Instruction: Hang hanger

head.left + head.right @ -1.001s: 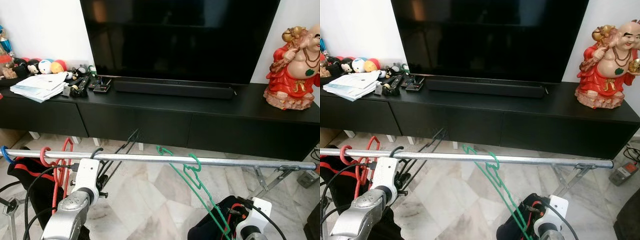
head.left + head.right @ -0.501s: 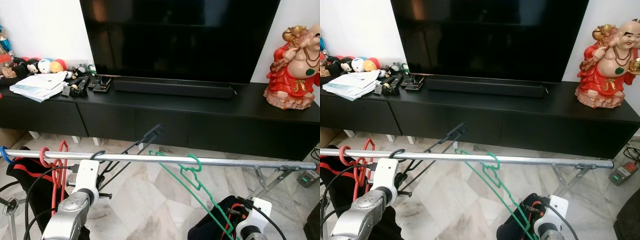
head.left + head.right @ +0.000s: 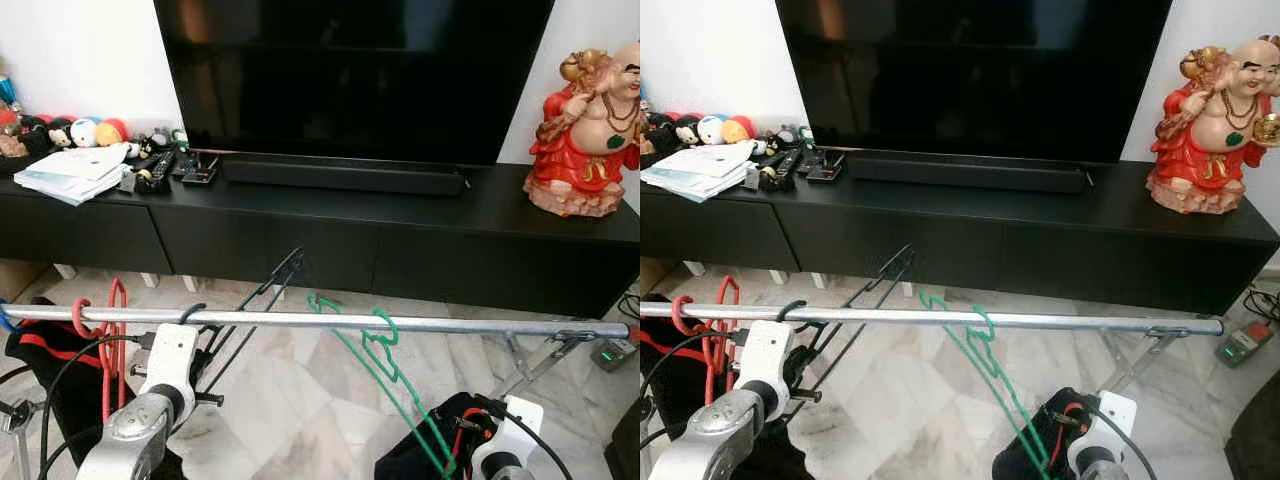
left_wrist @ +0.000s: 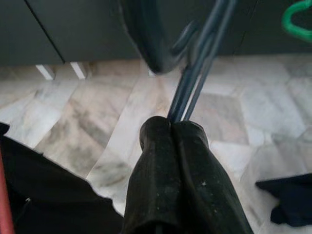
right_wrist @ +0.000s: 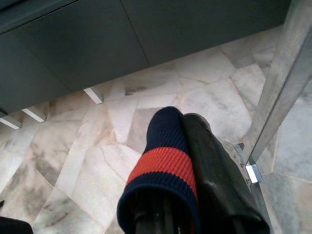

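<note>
A silver rail (image 3: 450,324) runs across in front of me. A black hanger (image 3: 262,295) has its hook over the rail near my left wrist, and its frame points out toward the cabinet. My left gripper (image 4: 173,127) is shut on that hanger's thin wires (image 4: 200,53). A green hanger (image 3: 380,365) hangs from the middle of the rail and slants down to a dark garment (image 3: 430,450) by my right wrist. My right gripper (image 5: 183,119) is shut, with navy cloth with a red band (image 5: 163,165) wrapped over one finger.
A red hanger (image 3: 110,330) with a black garment hangs at the rail's left end. Behind stands a long black TV cabinet (image 3: 400,250) with a TV, papers, small toys and a red statue (image 3: 585,140). The rail's stand leg (image 3: 535,365) rests on marble floor.
The black hanger's far end swung up and right, then came back a little to the left. The green hanger stayed in place on the rail. The camera tilted slightly.
</note>
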Available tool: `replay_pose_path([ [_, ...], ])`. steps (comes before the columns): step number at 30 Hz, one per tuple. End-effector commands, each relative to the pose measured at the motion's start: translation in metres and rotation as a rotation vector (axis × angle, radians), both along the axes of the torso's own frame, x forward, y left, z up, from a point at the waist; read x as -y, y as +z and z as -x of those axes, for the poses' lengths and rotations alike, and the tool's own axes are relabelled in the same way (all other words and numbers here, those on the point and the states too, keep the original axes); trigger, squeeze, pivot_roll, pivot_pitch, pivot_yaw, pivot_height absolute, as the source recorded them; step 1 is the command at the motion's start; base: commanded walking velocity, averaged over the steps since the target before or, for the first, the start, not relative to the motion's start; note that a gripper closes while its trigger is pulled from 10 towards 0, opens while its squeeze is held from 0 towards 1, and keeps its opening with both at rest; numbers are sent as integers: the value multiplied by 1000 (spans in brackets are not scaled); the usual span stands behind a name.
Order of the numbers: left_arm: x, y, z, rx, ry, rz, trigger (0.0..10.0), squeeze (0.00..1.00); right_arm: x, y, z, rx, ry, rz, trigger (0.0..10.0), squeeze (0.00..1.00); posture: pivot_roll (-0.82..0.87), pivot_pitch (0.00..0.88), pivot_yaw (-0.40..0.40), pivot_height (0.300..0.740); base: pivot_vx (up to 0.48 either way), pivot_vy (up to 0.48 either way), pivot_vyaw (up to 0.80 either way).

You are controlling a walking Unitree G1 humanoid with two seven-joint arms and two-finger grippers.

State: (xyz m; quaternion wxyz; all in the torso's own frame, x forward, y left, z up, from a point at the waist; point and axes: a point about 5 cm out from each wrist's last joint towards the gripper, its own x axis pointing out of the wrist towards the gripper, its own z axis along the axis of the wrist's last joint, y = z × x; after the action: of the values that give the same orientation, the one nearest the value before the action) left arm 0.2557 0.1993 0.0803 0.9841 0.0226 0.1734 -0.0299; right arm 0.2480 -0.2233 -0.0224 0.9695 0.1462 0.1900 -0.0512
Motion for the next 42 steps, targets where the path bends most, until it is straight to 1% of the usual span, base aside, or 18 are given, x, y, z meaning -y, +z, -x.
replay_pose_path([
  [1, 1, 2, 7, 43, -1, 33, 10000, 0, 0, -1, 1, -11, 12, 1, 10000, 0, 80, 0, 34, 740, 0, 0, 0],
  [5, 2, -3, 16, 50, 1, 32, 10000, 0, 0, -1, 0, -12, 16, 2, 10000, 0, 85, 0, 28, 740, 0, 0, 0],
  [8, 2, -1, 22, 72, 16, 61, 10000, 0, 1, -1, 0, -13, 18, 5, 10000, 0, 87, 0, 26, 740, 0, 0, 0],
  [12, 2, 1, 25, 96, 20, 69, 10000, 0, 1, 0, 0, -15, 19, 6, 10000, 0, 89, 0, 24, 740, 0, 0, 0],
  [13, 2, 2, 26, 119, 22, 85, 10000, 1000, 1, 0, 0, -15, 20, 6, 10000, 0, 90, 0, 23, 740, 0, 0, 0],
  [17, 4, 5, 26, 150, 24, 122, 10000, 1000, 1, 0, 0, -16, 22, 6, 10000, 0, 92, 0, 22, 740, 0, 0, 0],
  [19, 6, 5, 24, 137, 14, 111, 10000, 1000, 1, -1, 0, -16, 22, 6, 10000, 0, 91, 0, 21, 740, 0, 0, 0],
  [20, 6, 4, 23, 136, 12, 108, 10000, 886, 1, 0, 0, -16, 22, 6, 10000, 0, 88, 0, 22, 740, 0, 0, 0],
  [21, 7, 4, 23, 137, 11, 108, 10000, 886, 0, 0, 0, -16, 22, 6, 10000, 0, 88, 0, 22, 740, 0, 0, 0],
  [22, 7, 4, 22, 138, 12, 107, 10000, 604, 0, 0, 0, -16, 22, 6, 10000, 0, 88, 0, 23, 740, 0, 0, 0],
  [23, 7, 3, 20, 127, 22, 84, 10000, 0, 0, 0, -1, -16, 21, 6, 10000, 0, 88, 0, 23, 740, 0, 0, 0],
  [28, 3, -2, 17, 88, 56, 56, 10000, 0, 1, 0, -1, -16, 20, 6, 10000, 0, 88, 0, 24, 740, 0, 0, 0],
  [29, 1, -4, 15, 65, 84, 54, 10000, 1000, 1, 0, -1, -17, 19, 6, 10000, 0, 89, 0, 23, 740, 0, 0, 0],
  [34, 2, -5, 12, 56, 98, 57, 10000, 1000, 1, 0, -1, -15, 19, 6, 10000, 0, 88, 0, 22, 740, 0, 0, 0],
  [38, 5, -3, 11, 66, 98, 56, 10000, 1000, 1, 1, -2, -12, 19, 6, 10000, 0, 87, 0, 23, 740, 0, 0, 0],
  [42, 5, -4, 17, 90, 100, 52, 10000, 1000, 2, 1, -2, -12, 20, 7, 10000, 0, 88, 0, 20, 740, 0, 0, 0],
])
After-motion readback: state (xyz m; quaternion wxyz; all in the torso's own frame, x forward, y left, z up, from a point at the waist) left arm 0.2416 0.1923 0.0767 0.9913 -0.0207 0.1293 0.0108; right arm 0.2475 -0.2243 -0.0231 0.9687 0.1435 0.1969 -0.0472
